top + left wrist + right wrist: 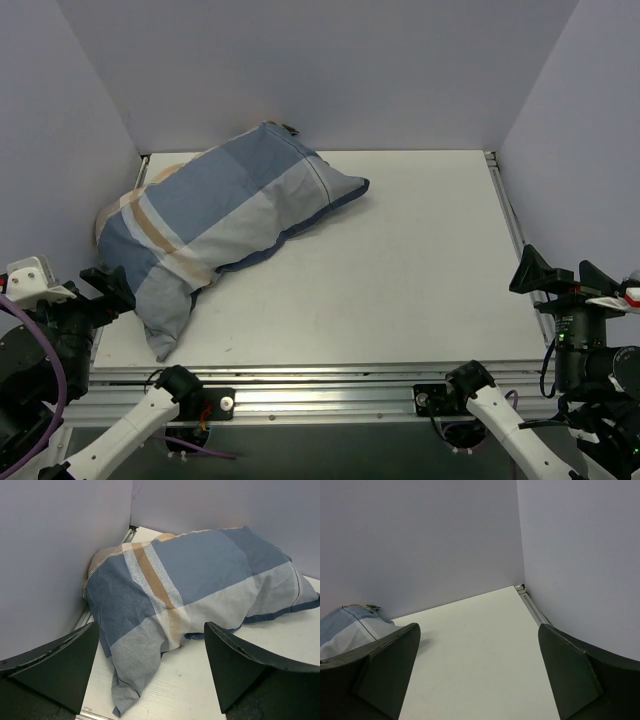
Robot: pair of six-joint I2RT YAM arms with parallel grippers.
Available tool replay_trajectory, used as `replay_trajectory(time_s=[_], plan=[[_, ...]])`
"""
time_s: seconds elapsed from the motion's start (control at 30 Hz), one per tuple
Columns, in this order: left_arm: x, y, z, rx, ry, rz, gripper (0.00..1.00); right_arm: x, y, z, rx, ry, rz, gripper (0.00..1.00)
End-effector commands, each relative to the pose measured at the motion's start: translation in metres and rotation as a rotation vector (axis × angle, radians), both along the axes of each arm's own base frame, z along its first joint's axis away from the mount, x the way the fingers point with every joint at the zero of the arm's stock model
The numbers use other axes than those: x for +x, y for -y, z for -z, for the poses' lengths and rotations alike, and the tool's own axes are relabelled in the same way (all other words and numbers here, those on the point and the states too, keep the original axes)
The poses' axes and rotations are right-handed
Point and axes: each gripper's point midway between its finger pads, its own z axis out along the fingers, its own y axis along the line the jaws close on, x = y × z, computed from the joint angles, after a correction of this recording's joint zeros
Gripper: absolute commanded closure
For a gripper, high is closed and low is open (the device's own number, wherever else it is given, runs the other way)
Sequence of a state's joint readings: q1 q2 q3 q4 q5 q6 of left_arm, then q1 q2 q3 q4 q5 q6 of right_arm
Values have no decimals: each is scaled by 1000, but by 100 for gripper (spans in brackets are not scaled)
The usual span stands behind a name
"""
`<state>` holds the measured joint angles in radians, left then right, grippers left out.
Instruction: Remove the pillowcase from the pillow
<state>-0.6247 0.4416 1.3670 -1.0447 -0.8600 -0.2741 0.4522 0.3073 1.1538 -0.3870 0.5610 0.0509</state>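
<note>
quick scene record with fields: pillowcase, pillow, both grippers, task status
pillowcase: blue with tan stripes, stuffed full, lying at the back-left of the table
pillow: inside the pillowcase, not clearly visible
left gripper: open, facing the pillowcase, holding nothing
right gripper: open, far right, away from the pillowcase
task status: pillowcase not yet off

Place: a robot lab test cell, as far as I can see.
Walls: plain pale lilac panels (300, 70) box me in at 9, 12 and 3 o'clock.
Work surface: bare white table (420, 260).
Frame: aluminium rail (330, 392) at 6 o'clock, carrying my arm bases (178, 384).
Wiring: loose purple cable (52, 405) at 7 o'clock.
</note>
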Motion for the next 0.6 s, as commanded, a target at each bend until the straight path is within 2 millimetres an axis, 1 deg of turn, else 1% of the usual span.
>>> replay_trajectory(time_s=[0.0,0.1,0.17,0.2,0.23,0.3,0.33,0.4,0.43,0.47,0.5,0.53,0.57], plan=[[4,4,2,-11,2,3,6,3,-1,-10,16,42,1,0],[10,11,6,4,-20,18,6,6,-4,-8,26,41,-9,0],[18,21,10,26,-48,52,6,9,-8,-5,32,30,-21,0],[22,26,12,36,-62,66,6,13,-15,-3,36,21,-49,0],[30,37,18,52,-94,101,6,17,-20,2,32,4,-67,0],[39,51,23,67,-127,141,6,26,-34,11,27,-28,-126,0],[50,62,29,84,-169,160,6,32,-40,16,19,-51,-142,0],[62,82,37,88,-212,219,6,42,-54,26,24,-84,-190,0],[74,94,45,112,-258,238,6,50,-61,29,22,-105,-204,0],[82,104,52,126,-287,262,6,55,-67,33,23,-122,-223,0],[91,111,52,138,-288,267,6,60,-72,36,26,-137,-239,0],[107,121,62,177,-332,272,6,68,-85,42,33,-161,-281,0],[116,127,68,206,-350,276,6,72,-91,46,35,-175,-302,0]])
